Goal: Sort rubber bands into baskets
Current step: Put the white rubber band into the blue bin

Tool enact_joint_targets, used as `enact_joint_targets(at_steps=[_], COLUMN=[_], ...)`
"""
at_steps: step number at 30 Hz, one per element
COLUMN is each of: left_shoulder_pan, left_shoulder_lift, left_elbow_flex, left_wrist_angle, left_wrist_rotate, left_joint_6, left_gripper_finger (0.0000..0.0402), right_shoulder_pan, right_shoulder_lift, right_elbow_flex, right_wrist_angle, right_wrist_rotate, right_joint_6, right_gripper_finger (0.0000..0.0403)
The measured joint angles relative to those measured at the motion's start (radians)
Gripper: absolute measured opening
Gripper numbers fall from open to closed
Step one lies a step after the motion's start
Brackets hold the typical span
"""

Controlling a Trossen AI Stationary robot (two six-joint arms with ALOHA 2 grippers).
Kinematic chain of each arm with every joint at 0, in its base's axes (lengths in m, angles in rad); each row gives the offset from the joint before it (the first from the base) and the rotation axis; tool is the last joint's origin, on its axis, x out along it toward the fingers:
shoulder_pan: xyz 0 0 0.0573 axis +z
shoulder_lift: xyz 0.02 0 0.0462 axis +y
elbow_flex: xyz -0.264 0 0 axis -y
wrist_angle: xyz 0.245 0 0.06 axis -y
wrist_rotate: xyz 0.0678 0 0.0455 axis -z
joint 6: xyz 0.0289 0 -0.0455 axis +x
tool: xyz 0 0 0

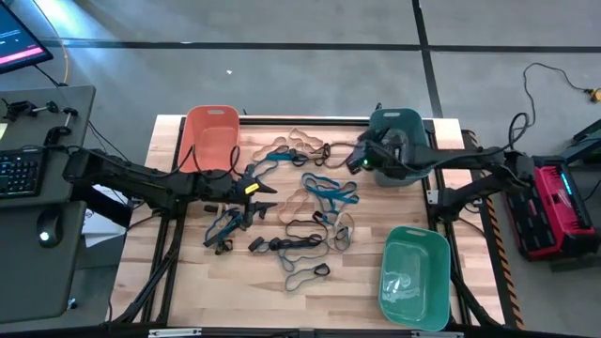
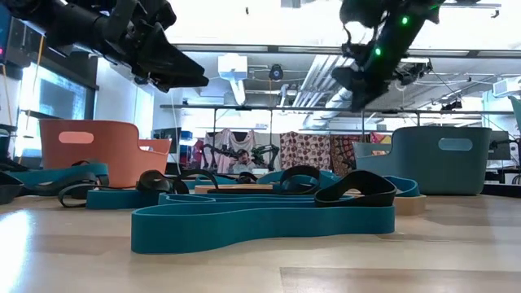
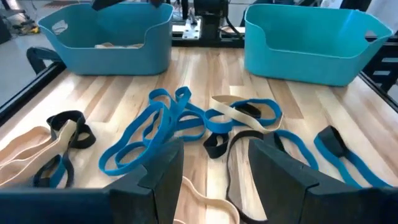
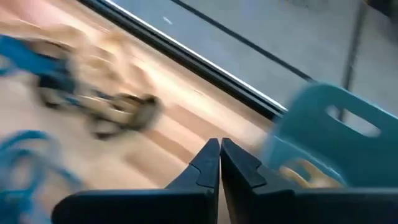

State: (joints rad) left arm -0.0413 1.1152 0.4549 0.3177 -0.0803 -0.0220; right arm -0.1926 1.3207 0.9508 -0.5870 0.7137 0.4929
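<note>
Nearest on the wooden counter (image 1: pixel 188 291) stands the lighter green basket (image 1: pixel 414 275), at the near right corner. Just beyond it, across the middle of the counter, the rubber bands (image 1: pixel 315 221) lie scattered in a loose tangle of tan, blue and black loops, some overlapping; a few blue and black ones sit near the left side (image 1: pixel 225 230), and a tan and black cluster (image 1: pixel 296 146) lies toward the far edge. In the low view a wide teal band (image 2: pixel 260 220) stands on its edge in front with a black loop (image 2: pixel 358 189) resting on it.

The left end effector (image 1: pixel 266 197) hovers over the left part of the pile, its fingers (image 3: pixel 283 177) spread apart with nothing between them. The right end effector (image 1: pixel 355 161) hangs at the near left rim of the dark teal basket (image 1: pixel 399 125), its fingers (image 4: pixel 208 165) pressed together and empty.

At the far edge stand the orange-salmon basket (image 1: pixel 210 136) on the left and the dark teal basket on the right; something tan lies inside the latter (image 4: pixel 305 171).
</note>
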Motion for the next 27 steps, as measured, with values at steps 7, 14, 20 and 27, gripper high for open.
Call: enact_joint_targets(at_steps=[7,14,20,27], left_shoulder_pan=[-0.027,-0.120,-0.220,-0.321], left_shoulder_lift=[-0.006,-0.008,-0.008,-0.008], left_elbow_flex=[0.022,0.113,0.193,0.244], left_wrist_angle=[-0.085,-0.319,-0.551,-0.775], left_wrist_rotate=[0.105,0.097,0.095,-0.013], left_joint_6=[0.008,0.060,0.049,-0.039], left_gripper_finger=[0.0175,0.0168,0.0142,0.0093], right_shoulder_pan=[0.189,0.336,0.406,0.432], right_shoulder_lift=[0.002,0.003,0.014,0.053], right_elbow_flex=[0.000,0.000,0.000,0.000], right_wrist_angle=[0.157,0.189,0.208,0.213], right_wrist_rotate=[0.031,0.147,0.199,0.204], right_joint_6=[-0.030,-0.023,-0.020,0.004], right_gripper_finger=[0.0001,0.0000,0.0000,0.0000])
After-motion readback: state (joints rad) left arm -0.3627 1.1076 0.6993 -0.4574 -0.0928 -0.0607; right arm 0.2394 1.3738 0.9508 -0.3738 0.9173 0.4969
